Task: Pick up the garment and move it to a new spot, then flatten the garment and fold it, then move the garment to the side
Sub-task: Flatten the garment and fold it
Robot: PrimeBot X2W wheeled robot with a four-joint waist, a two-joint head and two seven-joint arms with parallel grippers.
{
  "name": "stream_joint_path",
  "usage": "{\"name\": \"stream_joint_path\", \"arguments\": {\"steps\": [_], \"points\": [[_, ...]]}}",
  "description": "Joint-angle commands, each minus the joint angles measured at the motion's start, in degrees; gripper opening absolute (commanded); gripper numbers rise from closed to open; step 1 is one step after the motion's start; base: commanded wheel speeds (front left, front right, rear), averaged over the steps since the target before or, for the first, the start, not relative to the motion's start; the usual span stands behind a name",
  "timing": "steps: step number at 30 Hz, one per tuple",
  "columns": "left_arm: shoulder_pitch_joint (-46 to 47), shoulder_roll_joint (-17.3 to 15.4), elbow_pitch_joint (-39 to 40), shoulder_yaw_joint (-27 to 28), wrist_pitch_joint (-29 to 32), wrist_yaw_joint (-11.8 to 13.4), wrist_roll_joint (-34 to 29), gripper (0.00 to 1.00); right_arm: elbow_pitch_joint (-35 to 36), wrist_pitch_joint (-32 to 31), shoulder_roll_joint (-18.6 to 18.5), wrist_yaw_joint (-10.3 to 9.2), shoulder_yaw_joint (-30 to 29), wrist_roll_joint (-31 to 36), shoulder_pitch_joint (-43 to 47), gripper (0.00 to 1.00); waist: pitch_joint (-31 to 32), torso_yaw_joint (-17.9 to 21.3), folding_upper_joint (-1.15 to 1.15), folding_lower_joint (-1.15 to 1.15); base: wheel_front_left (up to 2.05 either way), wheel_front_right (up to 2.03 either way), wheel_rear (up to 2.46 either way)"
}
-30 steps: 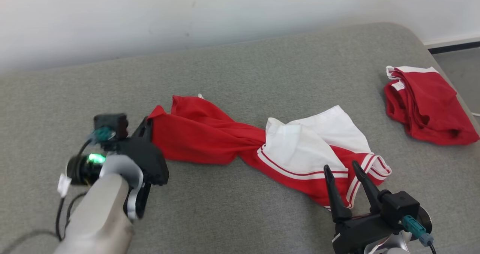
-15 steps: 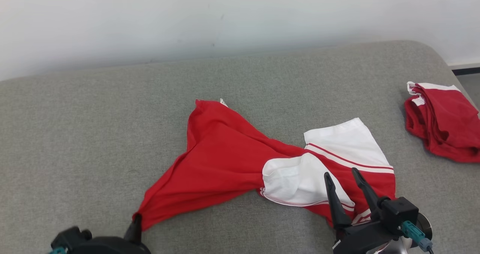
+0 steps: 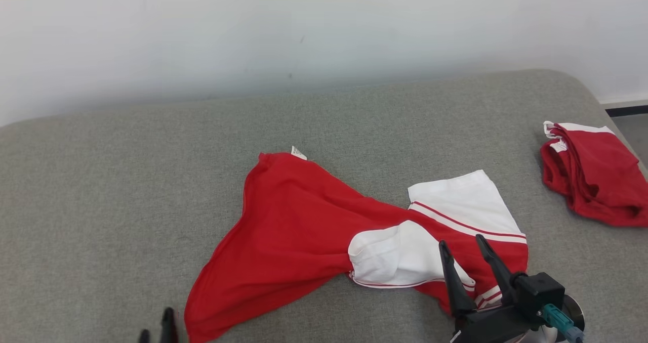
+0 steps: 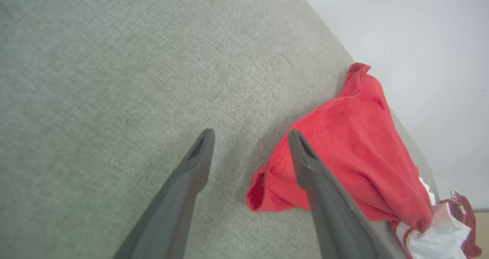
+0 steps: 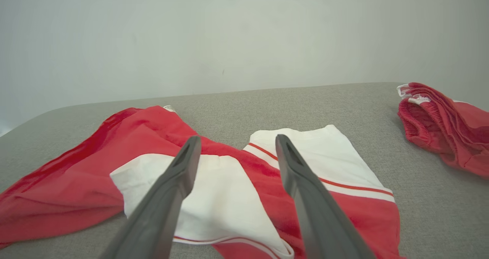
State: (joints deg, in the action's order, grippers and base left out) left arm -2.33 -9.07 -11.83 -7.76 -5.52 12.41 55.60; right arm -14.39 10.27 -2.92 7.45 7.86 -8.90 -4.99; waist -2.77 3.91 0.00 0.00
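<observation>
Head view: the garment is lying on the grey padded surface, roughly in the middle and toward the near edge. It's looking pretty twisted. The red body is fanning out to the left, bunching up in the middle, and the white panels with striped trim are flopping over each other on the right. The left gripper is just poking its tips in at the bottom edge, right beside the garment's near-left corner. The right gripper is hovering over the striped end with its jaws apart. Another red bundle is sitting well apart at the far right, near the edge.

Left wrist view: the jaws are standing wide apart with nothing between them. The red corner is lying on the surface just beside one finger, not in the grip.

Right wrist view: the jaws are apart here too, empty, and pointing over the white panel and the striped trim. The cloth underneath is lying doubled over itself.

My read: the garment is resting on the surface with nobody holding it, so the pick-up-and-move bit is looking done or nearly done. Flattening isn't finished, since it's wrinkled and twisted. Folding and shifting it to the side are both waiting.
</observation>
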Motion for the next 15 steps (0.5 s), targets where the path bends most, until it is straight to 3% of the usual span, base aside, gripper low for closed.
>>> {"name": "stream_joint_path", "arguments": {"steps": [1, 5, 9, 15], "points": [[-0.39, -0.55, 0.5, 0.41, -1.67, -0.44, -1.23, 1.0, 0.1, 0.04, 0.03, 0.04, -0.24, -0.04, 0.46, 1.0, 0.23, 0.06, 0.0, 0.0, 0.0, 0.0, 0.0], [0.04, -2.36, 1.24, 0.28, -7.45, -2.52, -6.25, 1.0, 0.29, -0.12, 0.03, 0.04, -1.06, 0.21, 0.96, 1.0, 0.78, -0.21, 0.0, 0.0, 0.0, 0.0, 0.0], [1.45, -3.78, 1.71, -0.13, -9.48, -4.99, -13.81, 1.0, 0.57, -0.52, 0.02, 0.04, -2.01, 0.58, 1.54, 1.0, 1.6, -0.64, 0.0, 0.0, 0.0, 0.0, 0.0], [2.84, -0.75, 6.8, 5.11, -9.62, -9.04, -28.21, 1.0, 1.15, -1.04, 0.04, 0.04, -3.12, 0.94, 1.78, 1.0, 2.64, -1.44, 0.0, 0.0, 0.0, 0.0, 0.0]]}}
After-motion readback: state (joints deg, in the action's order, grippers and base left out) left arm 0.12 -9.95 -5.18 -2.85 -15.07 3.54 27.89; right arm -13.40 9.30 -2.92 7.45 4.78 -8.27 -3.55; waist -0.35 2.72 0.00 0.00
